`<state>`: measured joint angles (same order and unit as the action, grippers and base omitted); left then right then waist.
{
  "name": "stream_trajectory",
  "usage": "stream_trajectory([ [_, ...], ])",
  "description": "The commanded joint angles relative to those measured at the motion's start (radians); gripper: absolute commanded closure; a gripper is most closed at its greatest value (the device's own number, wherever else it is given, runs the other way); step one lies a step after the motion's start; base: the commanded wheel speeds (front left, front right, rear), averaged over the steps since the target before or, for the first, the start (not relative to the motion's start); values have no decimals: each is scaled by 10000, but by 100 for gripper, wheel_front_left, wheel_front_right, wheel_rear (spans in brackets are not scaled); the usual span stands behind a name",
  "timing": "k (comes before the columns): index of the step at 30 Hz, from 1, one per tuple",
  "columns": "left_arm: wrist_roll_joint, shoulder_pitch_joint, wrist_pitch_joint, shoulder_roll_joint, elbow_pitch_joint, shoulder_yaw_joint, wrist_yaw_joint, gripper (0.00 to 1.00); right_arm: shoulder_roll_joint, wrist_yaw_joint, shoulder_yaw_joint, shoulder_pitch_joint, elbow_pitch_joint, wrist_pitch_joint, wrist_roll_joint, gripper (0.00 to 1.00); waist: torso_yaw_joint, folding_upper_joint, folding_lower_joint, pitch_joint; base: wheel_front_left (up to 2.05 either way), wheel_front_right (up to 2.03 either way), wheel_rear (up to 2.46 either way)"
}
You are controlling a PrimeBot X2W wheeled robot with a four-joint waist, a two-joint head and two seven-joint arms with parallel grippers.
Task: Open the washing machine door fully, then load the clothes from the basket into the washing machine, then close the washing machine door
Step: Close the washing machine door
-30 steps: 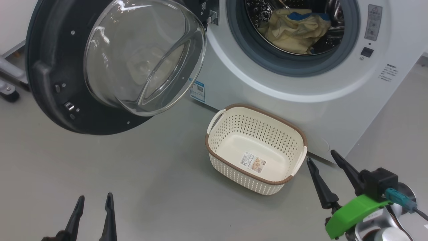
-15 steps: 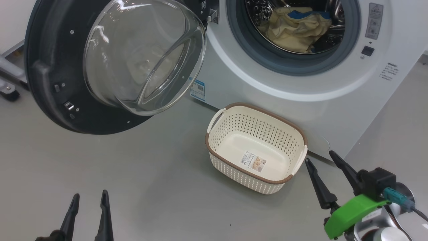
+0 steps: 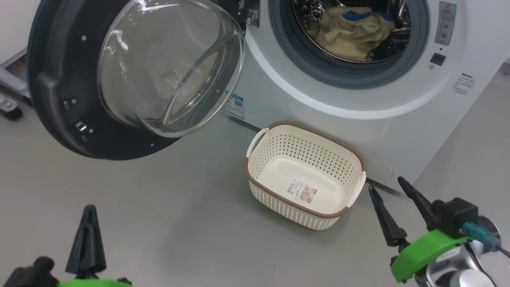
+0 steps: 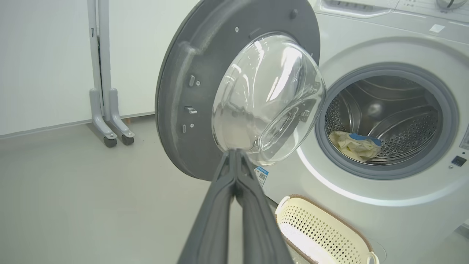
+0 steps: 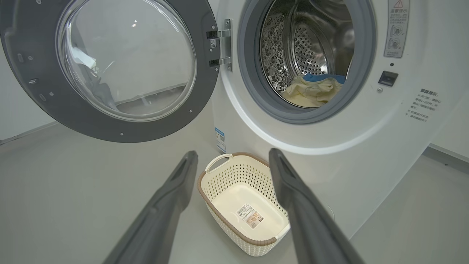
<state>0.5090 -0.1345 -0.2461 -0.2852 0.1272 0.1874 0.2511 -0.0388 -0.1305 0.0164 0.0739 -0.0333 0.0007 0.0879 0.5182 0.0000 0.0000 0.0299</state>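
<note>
Warning-triangle sticker (image 5: 397, 27) on washing machine (image 5: 366, 165), barcode label (image 5: 251, 215) in basket (image 5: 234, 176); wording unreadable.

The grey floor (image 3: 159, 207) spreads smooth and flat before me. At my one o'clock the basket (image 3: 279, 206) stands upright on it, just beside the washing machine (image 3: 358, 127), whose base fills twelve to two. At ten o'clock the castors (image 4: 116, 139) of a grey stand rest on it.

Grey floor (image 3: 159, 207), white wall (image 4: 44, 55), grey stand legs (image 4: 106, 113) on castors.
</note>
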Motion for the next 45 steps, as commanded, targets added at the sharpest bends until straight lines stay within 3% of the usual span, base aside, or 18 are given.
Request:
stream_trajectory([
  [1, 103, 703, -66, -49, 463, -557, 1255, 100, -114, -2, 118, -387, -447, 32, -33, 0, -1, 0, 0, 31, 0, 0, 0],
  [11, 483, 2983, -96, -757, 1691, -1579, 632, 100, -114, -2, -89, -320, -725, 190, -162, 0, -53, 0, 0, 218, 0, 0, 0],
  [18, 1887, 5785, 260, -1486, 1732, -2530, -359, 100, -114, -2, -39, -323, -799, 246, -161, 0, -260, 0, 0, 239, 0, 0, 0],
  [24, 4056, 8598, 1127, -1870, -418, -3315, -1298, 100, -114, -2, 55, -409, -819, 301, -221, 0, -608, 0, 0, 269, 0, 0, 0],
  [28, 5436, 10281, 2168, -2162, -3148, -3594, -1827, 100, -114, -2, 176, -430, -804, 322, -205, 0, -1005, 0, 0, 289, 0, 0, 0],
  [35, 6858, 11190, 3288, -2409, -6215, -4259, -2064, 100, -114, -2, 232, -434, -765, 340, -205, 0, -1515, 0, 0, 444, 0, 0, 0],
  [45, 8633, 10986, 4162, -2410, -8779, -5732, -2143, 100, -114, -2, 213, -517, -883, 427, -268, 0, -1767, 0, 0, 785, 0, 0, 0],
])
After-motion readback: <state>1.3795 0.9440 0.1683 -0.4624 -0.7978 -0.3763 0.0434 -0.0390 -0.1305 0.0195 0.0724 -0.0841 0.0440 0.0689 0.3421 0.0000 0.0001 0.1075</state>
